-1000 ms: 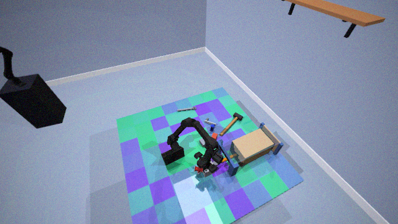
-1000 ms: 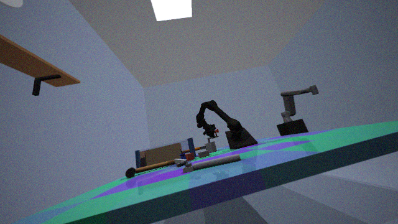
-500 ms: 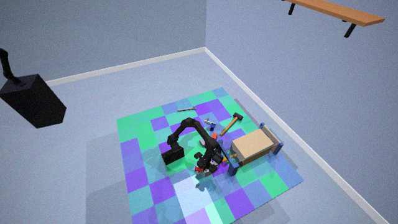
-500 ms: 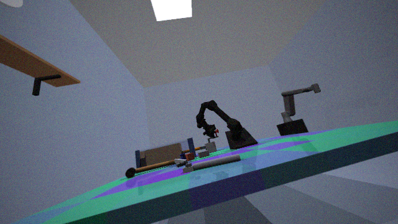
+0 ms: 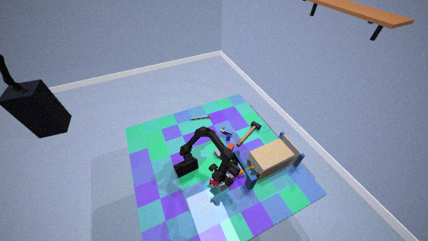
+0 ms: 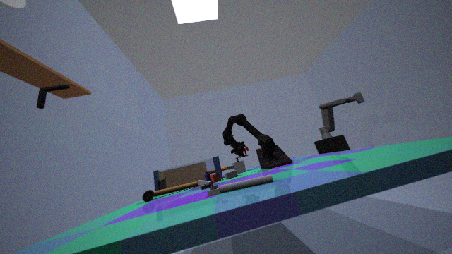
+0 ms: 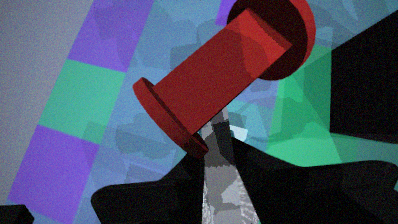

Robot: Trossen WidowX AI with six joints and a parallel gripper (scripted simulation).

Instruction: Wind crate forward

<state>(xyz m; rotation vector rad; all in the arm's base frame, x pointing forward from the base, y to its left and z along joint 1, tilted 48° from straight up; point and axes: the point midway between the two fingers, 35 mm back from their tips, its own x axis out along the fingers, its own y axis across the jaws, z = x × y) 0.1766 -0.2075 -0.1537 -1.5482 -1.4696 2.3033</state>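
Observation:
The tan crate (image 5: pixel 271 154) (image 6: pixel 185 174) sits flat in the cubby, with a gap between its front and the blue frame (image 5: pixel 249 181) (image 6: pixel 216 166) at the mouth. An orange strap (image 5: pixel 242 171) (image 6: pixel 226 168) runs from it through the frame to the grey winch (image 6: pixel 239 166), which the arm mostly hides in the top view. My gripper (image 7: pixel 215 142) is shut on the winch handle, a grey bar (image 7: pixel 222 187) with a red spool-shaped knob (image 7: pixel 215 70) (image 5: pixel 213 182) (image 6: pixel 246 151). The handle is over the winch top; I cannot tell whether its key is in the hole.
A mallet (image 5: pixel 247 134) (image 6: pixel 173 189) lies beside the cubby. A wrench (image 5: pixel 200 117) (image 6: pixel 247 184), a small grey tool (image 5: pixel 226 131) and a blue piece (image 5: pixel 228 137) lie on the bench. An orange-red block (image 5: pixel 231 146) (image 6: pixel 215 177) and grey block (image 6: pixel 231 174) stand near the frame.

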